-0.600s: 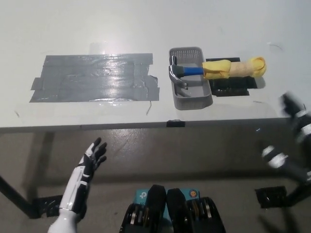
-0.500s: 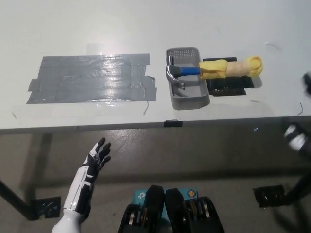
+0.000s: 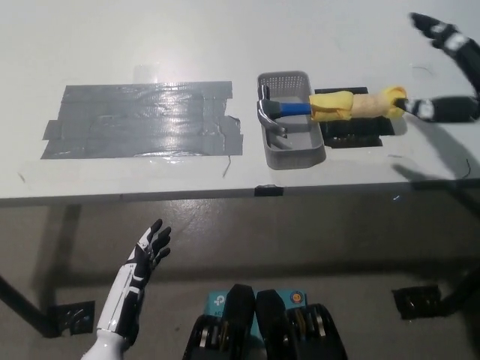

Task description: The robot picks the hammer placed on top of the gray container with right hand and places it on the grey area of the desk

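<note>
Open right hand (image 3: 448, 71) nears hammer (image 3: 330, 106) lying across gray container (image 3: 291, 146).

The container (image 3: 290, 120) sits on the desk (image 3: 150, 37), just right of the taped area (image 3: 139, 120). The hammer (image 3: 330, 106) lies across the container's rim, handle reaching out to its right. The right hand (image 3: 442, 75) is right of the container; the left hand (image 3: 146, 251) hangs below the desk's front edge, left of the container.
</note>
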`<state>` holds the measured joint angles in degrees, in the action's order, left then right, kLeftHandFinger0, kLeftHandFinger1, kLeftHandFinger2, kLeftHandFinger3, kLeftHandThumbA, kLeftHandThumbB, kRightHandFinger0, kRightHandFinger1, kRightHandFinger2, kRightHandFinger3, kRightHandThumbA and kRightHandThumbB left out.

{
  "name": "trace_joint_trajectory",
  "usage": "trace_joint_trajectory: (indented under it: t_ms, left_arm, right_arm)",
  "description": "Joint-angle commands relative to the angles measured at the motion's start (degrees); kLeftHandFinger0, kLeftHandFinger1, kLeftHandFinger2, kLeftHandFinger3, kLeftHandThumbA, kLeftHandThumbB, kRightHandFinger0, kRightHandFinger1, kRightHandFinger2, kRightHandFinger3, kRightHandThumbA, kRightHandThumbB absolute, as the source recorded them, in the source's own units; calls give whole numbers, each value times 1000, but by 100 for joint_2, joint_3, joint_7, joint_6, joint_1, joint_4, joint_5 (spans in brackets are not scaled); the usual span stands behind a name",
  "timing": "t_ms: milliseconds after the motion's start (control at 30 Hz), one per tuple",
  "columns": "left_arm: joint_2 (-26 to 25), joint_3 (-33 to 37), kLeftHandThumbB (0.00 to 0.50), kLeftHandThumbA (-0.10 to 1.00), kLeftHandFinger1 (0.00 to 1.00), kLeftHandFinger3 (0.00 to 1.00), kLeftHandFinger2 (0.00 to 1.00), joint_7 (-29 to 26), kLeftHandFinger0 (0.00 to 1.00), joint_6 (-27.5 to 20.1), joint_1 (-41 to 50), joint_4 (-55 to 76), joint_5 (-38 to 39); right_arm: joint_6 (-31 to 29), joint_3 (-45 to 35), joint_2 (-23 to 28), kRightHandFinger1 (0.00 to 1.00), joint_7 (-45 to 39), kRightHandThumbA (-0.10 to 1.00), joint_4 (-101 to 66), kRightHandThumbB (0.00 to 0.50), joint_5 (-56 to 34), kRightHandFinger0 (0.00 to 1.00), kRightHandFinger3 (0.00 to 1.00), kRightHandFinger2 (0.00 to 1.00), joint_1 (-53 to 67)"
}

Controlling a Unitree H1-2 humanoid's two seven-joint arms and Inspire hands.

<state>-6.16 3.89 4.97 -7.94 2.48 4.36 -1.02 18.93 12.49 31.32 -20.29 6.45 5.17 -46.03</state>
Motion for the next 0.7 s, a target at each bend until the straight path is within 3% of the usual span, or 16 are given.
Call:
trace_joint_trajectory:
  t_ms: [0, 100, 133, 167, 233, 300, 433, 533, 600, 667]
  left_arm:
    - [-54, -47, 37, 1000, 1000, 1000, 1000, 57, 1000, -298, 1, 275, 75]
    - [-65, -64, 35, 1000, 1000, 1000, 1000, 45, 1000, -257, 11, 288, 58]
    - [-62, -63, 29, 1000, 1000, 1000, 1000, 51, 1000, -244, 14, 309, 72]
    - [-56, -61, 33, 1000, 1000, 1000, 1000, 62, 1000, -220, 10, 314, 95]
    - [-64, -53, 24, 1000, 1000, 1000, 1000, 74, 1000, -231, 9, 322, 93]
    - [-70, -57, 31, 1000, 1000, 1000, 1000, 76, 1000, -209, -1, 318, 95]
    - [-74, -64, 37, 1000, 1000, 1000, 1000, 72, 1000, -182, 16, 358, 83]
    - [-102, -82, 22, 1000, 1000, 1000, 1000, 76, 1000, -182, 18, 370, 76]
    - [-116, -87, 21, 1000, 1000, 1000, 1000, 85, 1000, -176, 15, 371, 76]
    - [-138, -82, 19, 1000, 1000, 1000, 1000, 115, 1000, -179, -4, 372, 95]
  right_arm:
    - [170, 1132, 40, 1000, -1276, 870, 1912, 297, 911, 1000, 1000, 1000, -1990]
    - [-187, 1521, -230, 1000, -1328, 846, 2868, 309, 1032, 1000, 1000, 1000, -2451]
    - [-483, 1609, -274, 1000, -1411, 847, 3125, 285, 1011, 1000, 1000, 1000, -2552]
    - [-457, 1702, -420, 1000, -1421, 815, 3518, 330, 1024, 1000, 1000, 1000, -2722]
    - [-376, 1826, -525, 1000, -1473, 810, 3826, 341, 1015, 1000, 1000, 1000, -2867]
    - [-482, 2211, -701, 1000, -1521, 877, 4298, 356, 1301, 1000, 1000, 1000, -3093]
    - [-1088, 2713, -899, 1000, -1724, 970, 5121, 338, 1506, 1000, 1000, 1000, -3397]
    - [-1171, 2901, -1038, 1000, -1618, 942, 5539, 379, 1622, 1000, 1000, 1000, -3503]
    - [-1173, 2972, -1104, 1000, -1543, 896, 5717, 371, 1707, 1000, 1000, 1000, -3534]
    - [-1273, 3089, -1138, 1000, -1492, 915, 5864, 384, 1844, 1000, 1000, 1000, -3566]
